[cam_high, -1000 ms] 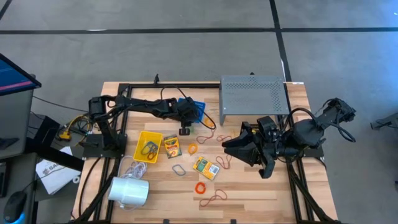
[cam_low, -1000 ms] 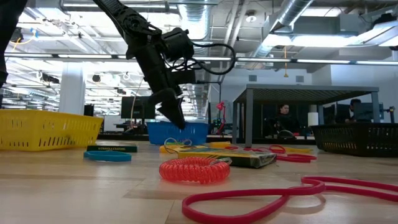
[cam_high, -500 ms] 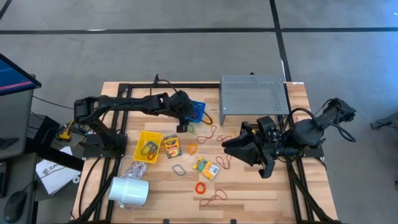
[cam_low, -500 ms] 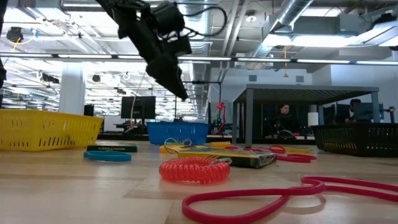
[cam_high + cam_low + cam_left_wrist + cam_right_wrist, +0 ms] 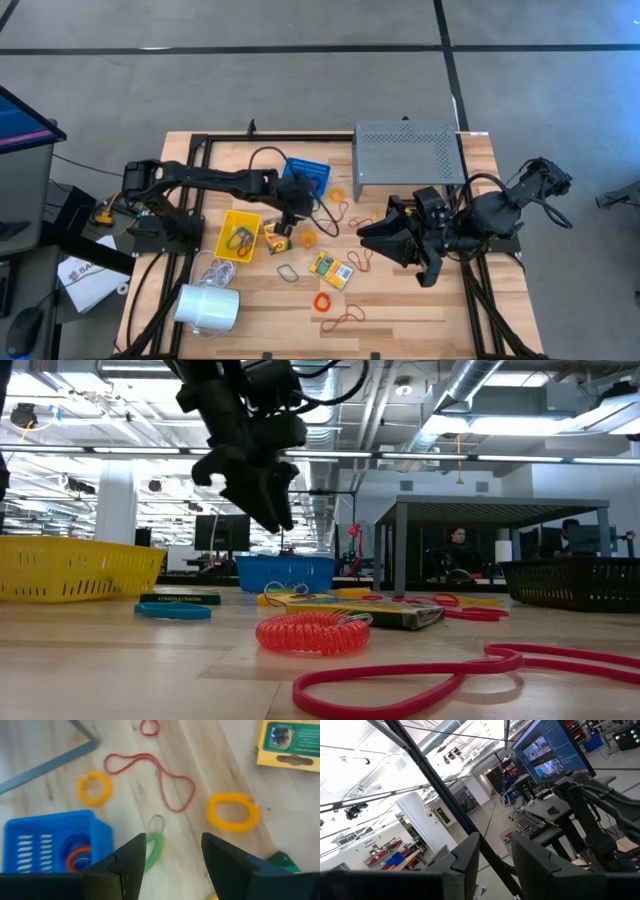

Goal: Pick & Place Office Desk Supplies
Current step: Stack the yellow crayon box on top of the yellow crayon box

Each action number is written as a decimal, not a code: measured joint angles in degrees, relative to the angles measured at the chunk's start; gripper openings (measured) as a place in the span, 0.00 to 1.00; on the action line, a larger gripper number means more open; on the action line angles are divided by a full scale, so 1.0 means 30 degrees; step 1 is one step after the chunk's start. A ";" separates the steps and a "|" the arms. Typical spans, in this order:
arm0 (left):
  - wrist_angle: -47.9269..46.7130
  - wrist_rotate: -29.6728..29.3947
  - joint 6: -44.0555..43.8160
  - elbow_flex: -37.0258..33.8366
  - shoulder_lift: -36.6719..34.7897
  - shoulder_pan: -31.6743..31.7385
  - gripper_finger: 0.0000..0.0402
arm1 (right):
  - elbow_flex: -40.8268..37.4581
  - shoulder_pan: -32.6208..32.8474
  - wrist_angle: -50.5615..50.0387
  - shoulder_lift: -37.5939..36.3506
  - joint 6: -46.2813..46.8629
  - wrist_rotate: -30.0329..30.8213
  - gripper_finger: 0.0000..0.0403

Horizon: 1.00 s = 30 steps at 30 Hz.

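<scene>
My left gripper [image 5: 290, 210] hangs open and empty above the table, between the blue basket [image 5: 308, 174] and a crayon box [image 5: 277, 238]. In the left wrist view a green rubber band with a grey loop clip [image 5: 155, 844] lies on the wood, seen between my fingers [image 5: 174, 851]. Around it lie a yellow ring [image 5: 94, 789], an orange ring [image 5: 232, 811] and a red band [image 5: 150, 772]. The blue basket [image 5: 50, 845] holds a red-orange ring and a dark blue one. A second crayon box [image 5: 331, 268] lies mid-table. My right gripper [image 5: 366, 232] waits open at the right.
A yellow basket [image 5: 238, 235] with clips stands left of the crayon box. A grey perforated shelf [image 5: 408, 155] stands at the far right. A white cylinder [image 5: 208, 308] lies near the front left. An orange coil [image 5: 322, 301], a red band [image 5: 345, 320] and a grey clip [image 5: 290, 272] lie near the front.
My left gripper has risen from beside the blue basket, then gone a little toward the table's near edge and turned about its wrist. It hangs higher above the wood than a second ago. The supplies on the table have stayed where they were.
</scene>
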 joint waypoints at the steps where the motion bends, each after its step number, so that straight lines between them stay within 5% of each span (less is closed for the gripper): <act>1: 0.0272 0.0036 -0.0058 0.0007 0.0206 -0.0117 0.46 | 0.0000 0.0001 0.0006 0.0000 -0.0006 -0.0005 0.28; 11: -0.1665 0.0069 -0.0168 0.0000 0.0810 -0.0929 0.46 | -0.0007 0.0131 -0.0233 0.0000 0.0001 0.0015 0.28; 30: -0.6680 0.0088 -0.9074 0.0007 0.0810 0.0954 0.46 | -0.0007 0.0131 -0.0306 0.0000 -0.0050 0.0066 0.28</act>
